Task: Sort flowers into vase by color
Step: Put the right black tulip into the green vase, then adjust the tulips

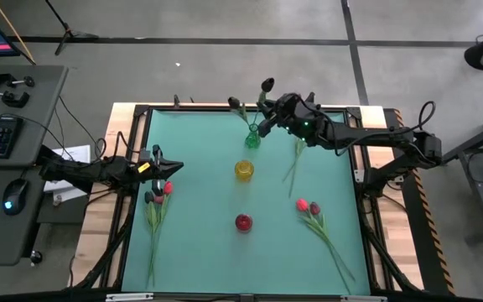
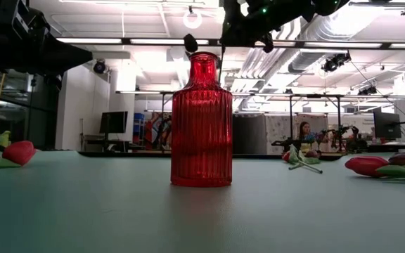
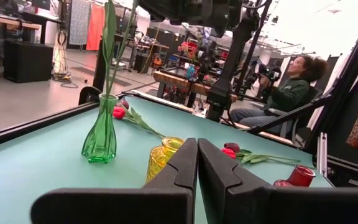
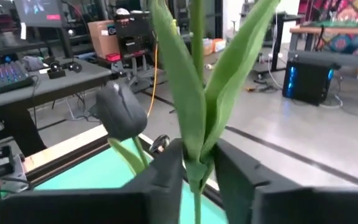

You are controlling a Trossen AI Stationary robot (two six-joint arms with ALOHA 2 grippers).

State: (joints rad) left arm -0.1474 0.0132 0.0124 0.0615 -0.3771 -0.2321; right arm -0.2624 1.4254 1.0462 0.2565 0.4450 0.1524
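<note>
Three vases stand in a row down the middle of the table: a green one (image 1: 252, 137), a yellow one (image 1: 244, 169) and a red one (image 1: 243, 222). Two near-black tulips stand with their stems in the green vase (image 3: 101, 134). One head (image 1: 233, 102) leans left, the other (image 1: 267, 84) rises by my right gripper (image 1: 266, 124). That gripper hangs level above the green vase, slightly open, one finger on each side of the second tulip's stem (image 4: 196, 171). My left gripper (image 1: 164, 168) is shut at the table's left edge, holding nothing. My right gripper's fingers (image 4: 166, 174) stand level on either side of the upright tulip's stem, where the leaves (image 4: 194, 158) spring from it. A thin gap shows beside one finger. I cannot tell whether the other finger touches the leaf base.
Red and dark tulips lie at the left (image 1: 158, 197) beside my left gripper. More lie at the right (image 1: 310, 210), and two lie right of the yellow vase. Beyond the table's far edge a seated person (image 3: 291, 93) shows.
</note>
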